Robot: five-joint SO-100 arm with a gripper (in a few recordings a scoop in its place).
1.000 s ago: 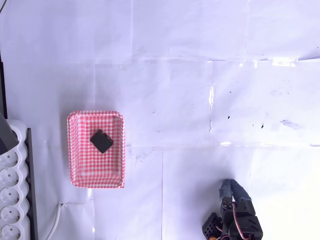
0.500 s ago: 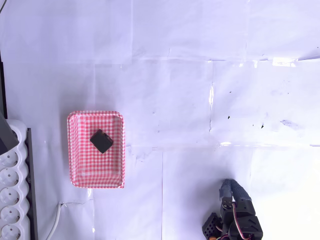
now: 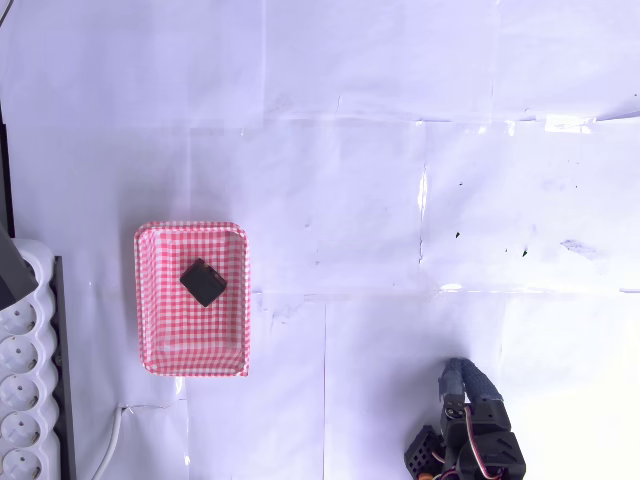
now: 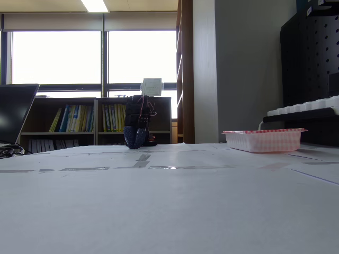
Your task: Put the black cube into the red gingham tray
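The black cube [image 3: 203, 282] lies inside the red gingham tray [image 3: 160, 330], turned diamond-wise in its upper half in the overhead view. In the fixed view the tray [image 4: 263, 140] stands at the right of the table and its wall hides the cube. My gripper [image 3: 458, 378] is folded back at the bottom edge of the overhead view, far to the right of the tray, tips pointing up the picture. In the fixed view the gripper [image 4: 135, 142] hangs down near the table at the far side. Its fingers look closed together with nothing between them.
A white power strip [image 3: 25, 400] with a cable lies along the left edge, just left of the tray. The table is covered in white paper sheets [image 3: 400, 200]. A dark pegboard panel [image 4: 312, 69] stands behind the tray in the fixed view.
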